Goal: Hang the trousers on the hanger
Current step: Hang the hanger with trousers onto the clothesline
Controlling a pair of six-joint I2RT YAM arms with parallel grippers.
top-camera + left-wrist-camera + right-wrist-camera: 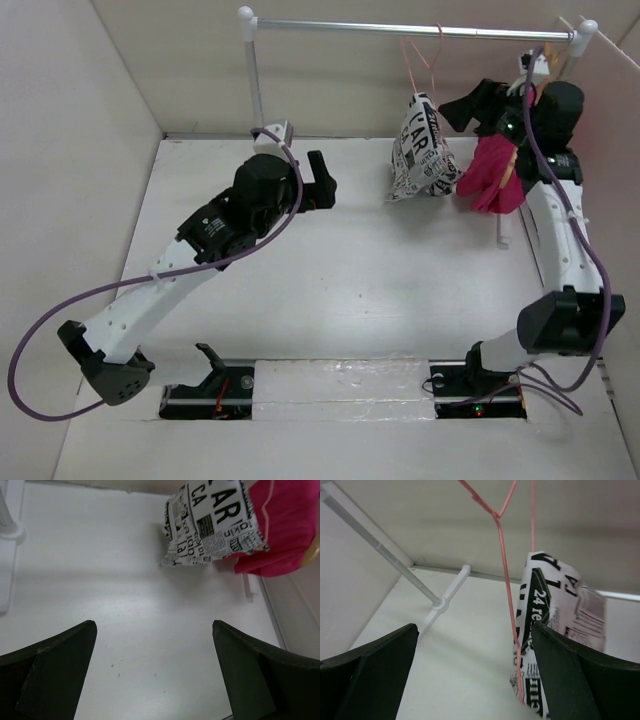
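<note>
Already trousers (424, 150) on the hanger (506, 580), well ahead of parted left fingers (50, 675), close before parted right fingers (370, 675).

The top view looks down from behind the arm bases over the whole worktop (350, 285). The left wrist view faces across it from farther off; the right wrist view sits close, tilted upward. All share the trousers (424, 150).

White table (330, 290), beige walls (70, 120)
</note>
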